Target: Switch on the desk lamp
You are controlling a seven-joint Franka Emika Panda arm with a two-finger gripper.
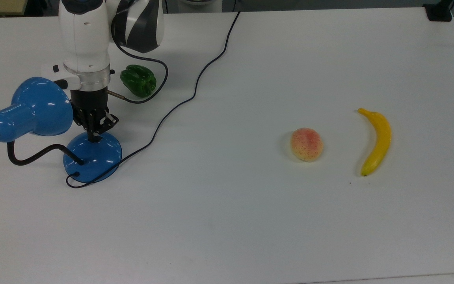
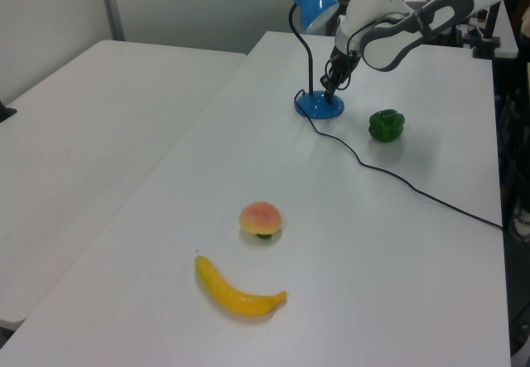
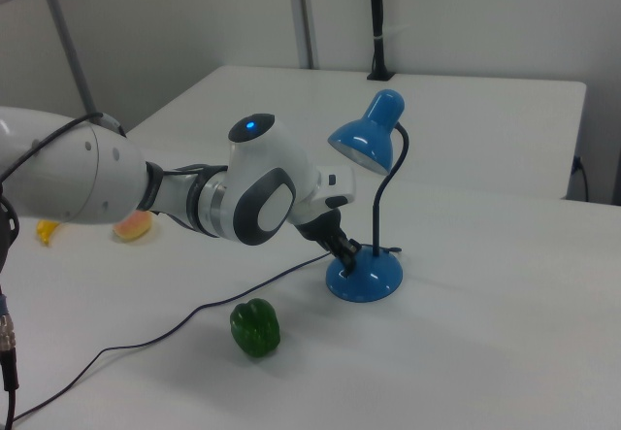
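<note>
My black two-finger gripper [image 1: 93, 137] [image 2: 332, 93] [image 3: 347, 252], fingers pressed together and holding nothing, points down at the glossy blue gooseneck desk lamp's [image 1: 49, 130] [image 2: 315, 48] [image 3: 369, 202] domed base.

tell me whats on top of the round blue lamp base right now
On the glossy blue domed base stand the black gooseneck's foot and the black gripper, tip down on the dome. The gripper covers the spot beneath it, so no switch can be made out.
</note>
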